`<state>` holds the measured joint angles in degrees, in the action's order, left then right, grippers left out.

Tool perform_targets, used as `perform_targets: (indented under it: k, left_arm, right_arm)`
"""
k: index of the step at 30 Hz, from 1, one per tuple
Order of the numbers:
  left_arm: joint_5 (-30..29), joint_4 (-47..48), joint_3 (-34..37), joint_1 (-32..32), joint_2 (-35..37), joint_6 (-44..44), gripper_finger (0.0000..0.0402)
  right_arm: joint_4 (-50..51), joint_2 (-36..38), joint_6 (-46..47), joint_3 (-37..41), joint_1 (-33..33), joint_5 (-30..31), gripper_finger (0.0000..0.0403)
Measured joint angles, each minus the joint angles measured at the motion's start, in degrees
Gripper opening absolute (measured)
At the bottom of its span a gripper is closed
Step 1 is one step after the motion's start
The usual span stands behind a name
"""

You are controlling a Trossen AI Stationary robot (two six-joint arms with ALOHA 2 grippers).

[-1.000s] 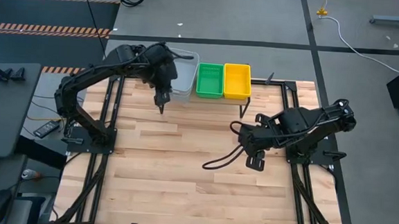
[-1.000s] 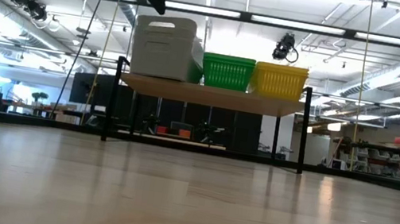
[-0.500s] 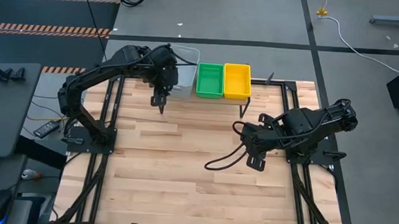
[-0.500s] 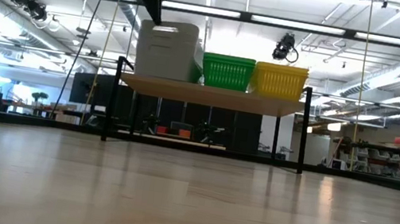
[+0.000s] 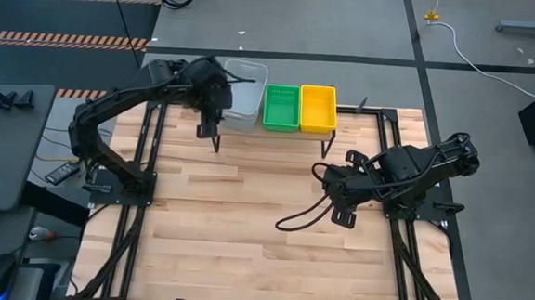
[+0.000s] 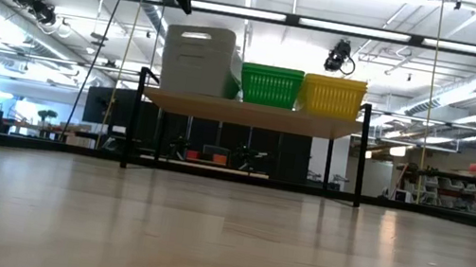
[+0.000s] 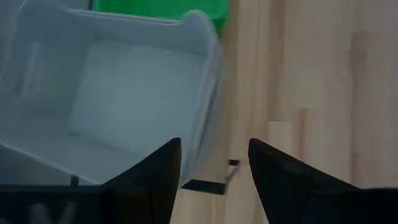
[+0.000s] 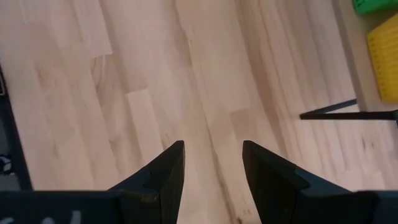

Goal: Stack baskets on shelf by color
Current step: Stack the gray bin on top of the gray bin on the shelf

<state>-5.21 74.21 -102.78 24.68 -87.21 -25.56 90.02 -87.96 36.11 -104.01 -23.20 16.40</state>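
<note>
On the shelf [image 6: 251, 113] at the table's far edge, the baskets stand side by side on their bottoms: a light grey stack [image 5: 242, 107] at the left, green [image 5: 281, 107] in the middle, yellow [image 5: 317, 108] at the right. My left gripper [image 5: 214, 142] hangs open just off the grey stack's near left corner [image 7: 205, 37], fingers slanting down, with nothing between them. My right gripper [image 5: 341, 213] hovers open over bare tabletop right of the middle, pointing down; its wrist view shows only wood between its fingers [image 8: 213, 168].
The shelf's thin black legs [image 5: 326, 146] stand on the tabletop in front of the baskets. A black cable loop [image 5: 296, 217] lies beside the right arm. Black frame rails [image 5: 134, 207] run along both table sides. Open wooden tabletop [image 5: 244, 232] spreads across the middle and near side.
The grey stack's top basket, which sat askew a second ago, has shifted slightly rightward and now stands level on the stack. My left gripper has drawn away from it toward the table's left, risen a little, and rolled about its own axis. My right arm has kept still.
</note>
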Motion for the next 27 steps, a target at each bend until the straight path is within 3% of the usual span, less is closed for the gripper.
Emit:
perform_targets:
  k: [7, 15, 27]
  left_arm:
    - [1.45, -0.05, -0.02, 4.47, -1.81, -1.32, 0.0204]
    - [3.40, 1.48, -0.02, 4.24, -7.18, 0.89, 0.0215]
    - [3.35, 3.44, 0.02, 3.32, -9.28, 11.42, 0.0171]
  right_arm:
    - [0.00, 0.00, -0.74, 0.00, 0.50, 0.55, 0.0169]
    - [-0.09, 0.00, -0.16, 0.01, 0.50, 2.48, 0.0169]
    - [-0.45, 0.00, -0.13, 0.00, 0.50, 2.64, 0.0169]
